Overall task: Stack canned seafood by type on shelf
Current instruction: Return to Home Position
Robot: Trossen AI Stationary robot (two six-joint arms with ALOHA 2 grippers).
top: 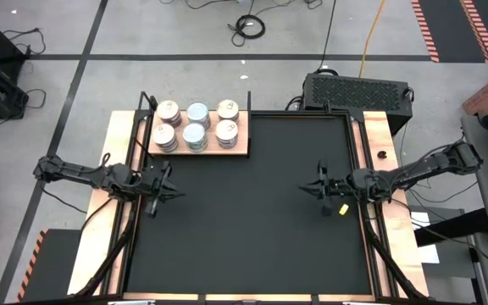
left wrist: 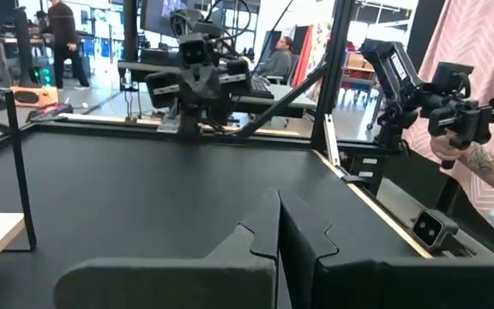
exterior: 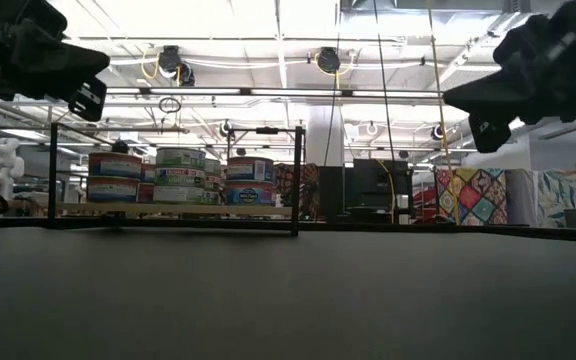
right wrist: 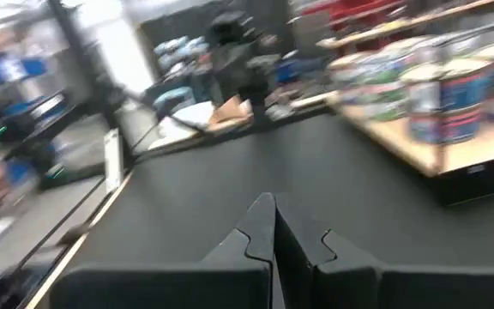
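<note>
Several round tins (top: 195, 124) stand in stacks on the light wooden shelf board (top: 242, 146) at the mat's far left; cream-lidded stacks on both sides, silver-bluish ones in the middle. They also show in the low view (exterior: 178, 176) and the right wrist view (right wrist: 440, 94). My left gripper (top: 170, 182) is shut and empty above the mat's left part, in front of the shelf. My right gripper (top: 315, 188) is shut and empty above the mat's right part. Both point toward the mat's middle.
The black mat (top: 244, 237) lies bare between and before the grippers. A thin black frame (exterior: 298, 180) stands around the shelf. A black box (top: 356, 89) sits beyond the far right corner. People show in the room beyond the table in the left wrist view (left wrist: 58, 34).
</note>
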